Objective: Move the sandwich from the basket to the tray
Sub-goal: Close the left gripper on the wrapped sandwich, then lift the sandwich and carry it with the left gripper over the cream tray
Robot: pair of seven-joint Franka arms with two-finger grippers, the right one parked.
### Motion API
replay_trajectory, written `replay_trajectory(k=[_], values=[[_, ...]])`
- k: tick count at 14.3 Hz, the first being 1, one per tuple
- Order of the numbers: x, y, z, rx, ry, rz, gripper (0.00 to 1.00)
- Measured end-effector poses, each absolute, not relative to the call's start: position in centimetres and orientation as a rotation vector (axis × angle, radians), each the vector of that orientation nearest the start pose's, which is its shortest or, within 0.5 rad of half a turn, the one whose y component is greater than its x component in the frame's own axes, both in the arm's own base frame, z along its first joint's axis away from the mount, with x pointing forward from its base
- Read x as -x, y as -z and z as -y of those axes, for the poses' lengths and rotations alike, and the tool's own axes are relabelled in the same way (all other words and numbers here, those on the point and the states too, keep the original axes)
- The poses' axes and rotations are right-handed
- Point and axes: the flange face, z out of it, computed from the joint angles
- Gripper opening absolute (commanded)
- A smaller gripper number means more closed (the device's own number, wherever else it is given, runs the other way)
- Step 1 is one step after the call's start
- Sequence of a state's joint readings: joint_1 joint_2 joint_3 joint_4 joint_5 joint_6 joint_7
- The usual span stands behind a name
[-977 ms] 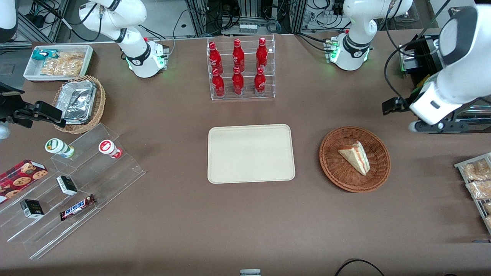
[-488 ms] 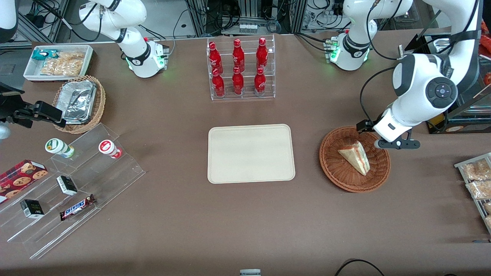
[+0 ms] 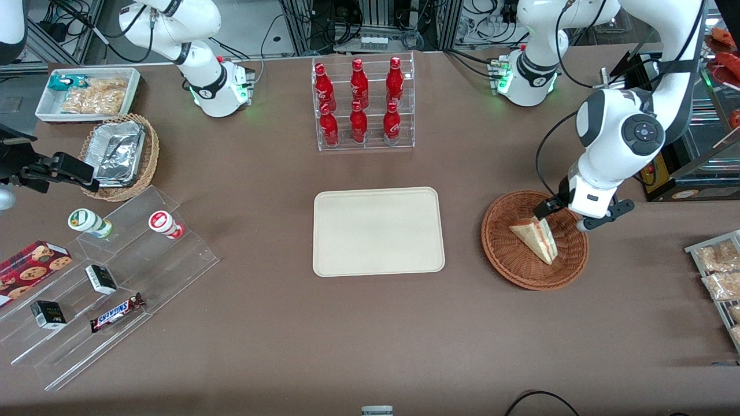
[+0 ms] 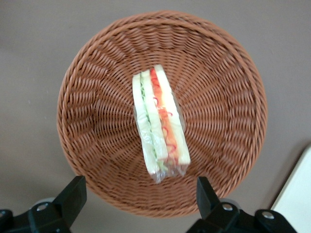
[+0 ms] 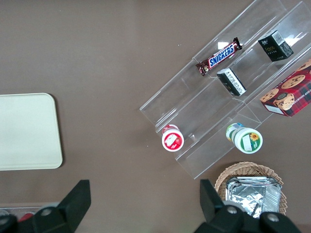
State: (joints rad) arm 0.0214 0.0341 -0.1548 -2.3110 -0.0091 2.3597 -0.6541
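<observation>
The gripper (image 3: 565, 216), fingers spread, hovers above the basket (image 3: 509, 263) rim nearest the arms' bases, sandwich (image 3: 535, 235) inside, unheld

Robotics lab (mock shop): cable racks (image 3: 376, 23), table (image 3: 370, 323) of stocked snacks.

You've got a rough woven wicker basket (image 4: 97, 121), a sandwich (image 4: 159, 124) in glossy clear plastic wrap, a matt smooth tray (image 3: 378, 231) and matt brown table (image 3: 370, 335); the gripper (image 4: 138, 204) above the basket shows matt black plastic fingers
</observation>
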Motion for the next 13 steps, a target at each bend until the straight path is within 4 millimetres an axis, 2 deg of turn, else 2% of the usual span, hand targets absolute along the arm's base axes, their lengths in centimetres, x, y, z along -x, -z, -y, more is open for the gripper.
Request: replay_trajectory(k=[3,7,8,10,11,13], values=[[-51.3,-31.2,7.8,2.98,0.049,1.106,1.0],[-51.7,-27.8,8.9,2.957,0.041,1.203,1.0],[-51.9,-27.0,8.9,2.961,0.048,1.207,0.9],[-52.0,-25.6,8.8,2.965,0.051,1.214,0.19],[-52.1,-25.2,8.8,2.965,0.048,1.216,0.08],[-52.2,-25.0,8.7,2.964,0.046,1.215,0.05]])
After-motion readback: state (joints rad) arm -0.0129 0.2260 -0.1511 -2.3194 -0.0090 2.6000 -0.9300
